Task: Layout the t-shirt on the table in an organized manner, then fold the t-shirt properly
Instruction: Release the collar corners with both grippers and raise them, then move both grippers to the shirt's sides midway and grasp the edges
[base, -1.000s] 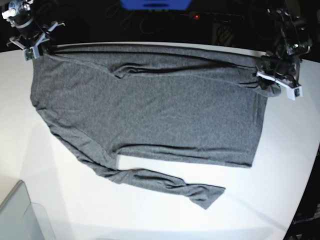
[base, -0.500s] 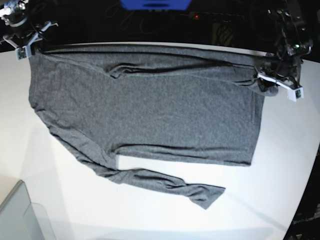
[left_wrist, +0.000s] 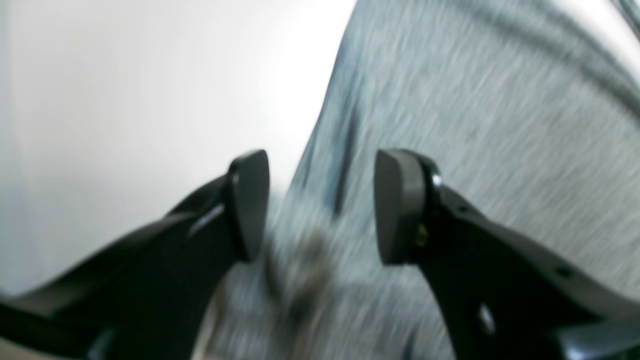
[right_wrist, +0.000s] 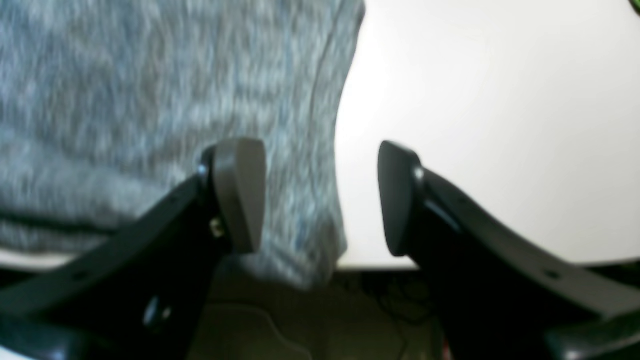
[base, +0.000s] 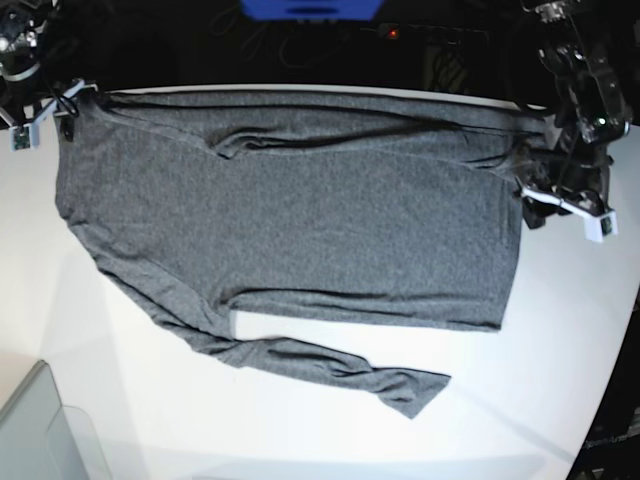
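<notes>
The dark grey t-shirt lies spread wide on the white table, its far edge along the table's far rim and one sleeve trailing toward the near side. My right gripper hangs open at the shirt's far-left corner; in the right wrist view the right gripper straddles the shirt hem beside bare table. My left gripper stands open just off the shirt's right edge. In the left wrist view the left gripper hovers over blurred cloth with nothing pinched.
A translucent grey bin corner sits at the near left. A blue object and dark cables lie beyond the far rim. The table's curved edge runs down the right side. Dark floor shows past the rim below my right gripper.
My right gripper has opened, let go of the far-left corner and drawn back to the left. My left gripper has moved right and nearer, off the shirt's right edge.
</notes>
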